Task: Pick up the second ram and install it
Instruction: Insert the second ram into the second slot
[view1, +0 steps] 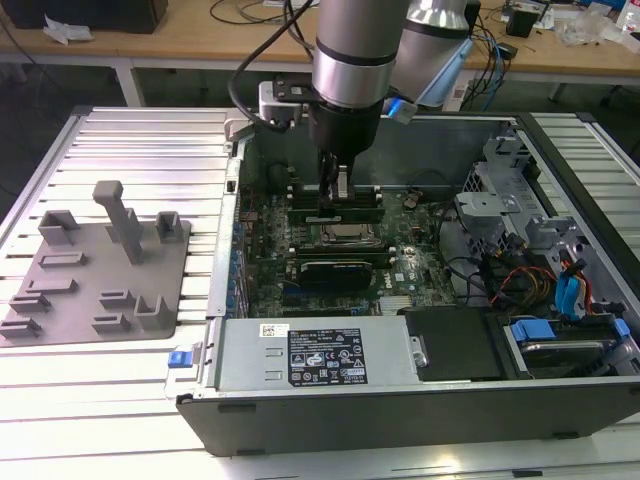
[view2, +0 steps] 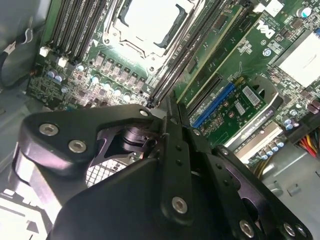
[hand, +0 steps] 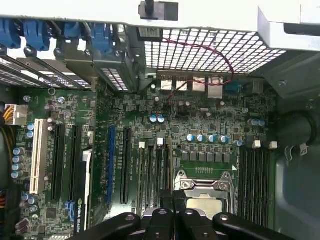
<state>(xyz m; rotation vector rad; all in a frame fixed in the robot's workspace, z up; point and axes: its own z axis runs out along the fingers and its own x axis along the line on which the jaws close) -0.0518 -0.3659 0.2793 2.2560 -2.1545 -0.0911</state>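
Beside processor socket (hand: 202, 192), tool (hand: 172, 194) over slots (hand: 152, 170)

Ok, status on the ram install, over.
Tool shut, tips down at the memory slots beside the processor socket. Ram in its grip or not, can't tell. Nothing seen in the way.

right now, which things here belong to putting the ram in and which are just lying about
For the job:
gripper
memory slots beside the processor socket

Just lying about:
grey fixture plate, outside the case
power supply box
coloured cables
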